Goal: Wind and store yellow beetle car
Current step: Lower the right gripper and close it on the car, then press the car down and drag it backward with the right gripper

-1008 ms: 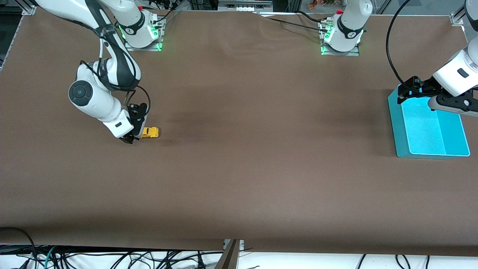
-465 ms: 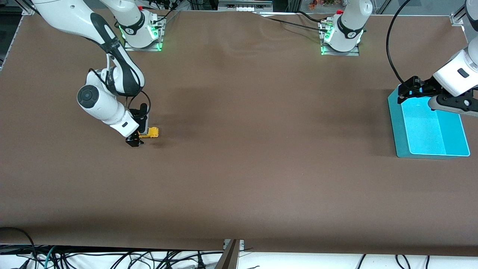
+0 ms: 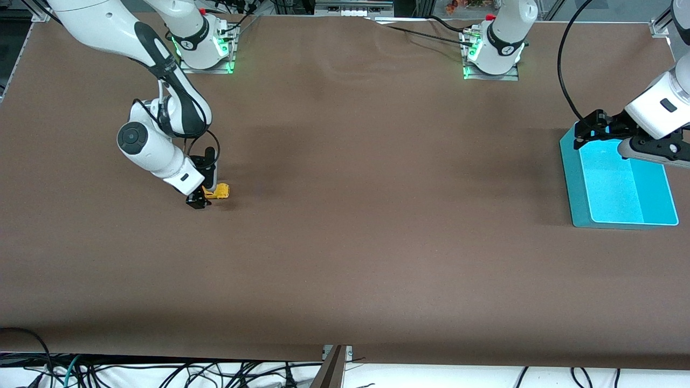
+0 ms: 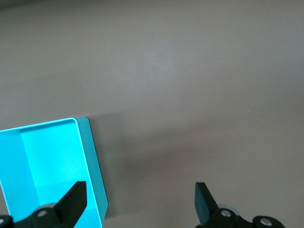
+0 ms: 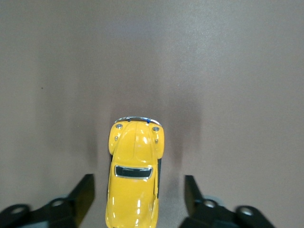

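The yellow beetle car (image 5: 135,175) sits, apparently untouched, between the right end effector's (image 5: 138,197) spread fingers.

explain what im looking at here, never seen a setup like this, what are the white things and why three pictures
The white things are two robot arms bolted to a brown table. One picture looks down from a high camera; the other two come from cameras on each arm's wrist. The right hand is low at a tiny yellow beetle car, open fingers on either side, not gripping it. The left hand, also open and holding nothing, waits above the edge of a turquoise tray at its end of the table.
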`<state>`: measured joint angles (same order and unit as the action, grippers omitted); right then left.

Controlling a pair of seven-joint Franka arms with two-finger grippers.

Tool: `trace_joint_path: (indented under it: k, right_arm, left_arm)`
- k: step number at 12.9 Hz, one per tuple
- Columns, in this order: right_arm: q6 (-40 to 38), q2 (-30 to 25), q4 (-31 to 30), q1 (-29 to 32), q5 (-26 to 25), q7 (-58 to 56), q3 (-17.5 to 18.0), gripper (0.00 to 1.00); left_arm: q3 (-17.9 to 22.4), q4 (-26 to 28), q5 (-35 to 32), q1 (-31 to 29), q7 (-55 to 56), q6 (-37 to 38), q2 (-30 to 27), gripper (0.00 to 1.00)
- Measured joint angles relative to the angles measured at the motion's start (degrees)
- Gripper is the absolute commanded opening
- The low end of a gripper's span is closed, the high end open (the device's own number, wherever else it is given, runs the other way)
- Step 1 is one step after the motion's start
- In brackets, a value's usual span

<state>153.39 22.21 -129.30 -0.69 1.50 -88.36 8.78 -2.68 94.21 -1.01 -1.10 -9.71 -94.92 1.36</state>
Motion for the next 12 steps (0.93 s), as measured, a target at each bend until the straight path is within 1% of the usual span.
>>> trace_joint_path:
  k: [1, 2, 3, 4, 5, 8, 9, 12]
  right_arm:
    - [0.0, 0.0, 0.0, 0.0, 0.0, -0.2, 0.0, 0.45]
    - [0.0, 0.0, 0.0, 0.0, 0.0, -0.5, 0.0, 0.32]
    - [0.0, 0.0, 0.0, 0.0, 0.0, -0.9, 0.0, 0.22]
    - [0.0, 0.0, 0.0, 0.0, 0.0, -1.2, 0.0, 0.17]
    - [0.0, 0.0, 0.0, 0.0, 0.0, -2.0, 0.0, 0.15]
    - [0.0, 0.0, -0.1, 0.4, 0.0, -4.1, 0.1, 0.14]
    - [0.0, 0.0, -0.1, 0.9, 0.0, -4.4, 0.1, 0.13]
    - [0.0, -0.1, -0.1, 2.4, 0.0, -4.9, 0.2, 0.13]
  left_arm:
    - [0.0, 0.0, 0.0, 0.0, 0.0, 0.0, 0.0, 1.0]
    - [0.1, 0.0, 0.0, 0.0, 0.0, 0.0, 0.0, 1.0]
    - [0.1, 0.0, 0.0, 0.0, 0.0, 0.0, 0.0, 1.0]
    - [0.1, 0.0, 0.0, 0.0, 0.0, 0.0, 0.0, 1.0]
    - [0.1, 0.0, 0.0, 0.0, 0.0, 0.0, 0.0, 1.0]
    - [0.1, 0.0, 0.0, 0.0, 0.0, 0.0, 0.0, 1.0]
    - [0.1, 0.0, 0.0, 0.0, 0.0, 0.0, 0.0, 1.0]
    - [0.1, 0.0, 0.0, 0.0, 0.0, 0.0, 0.0, 1.0]
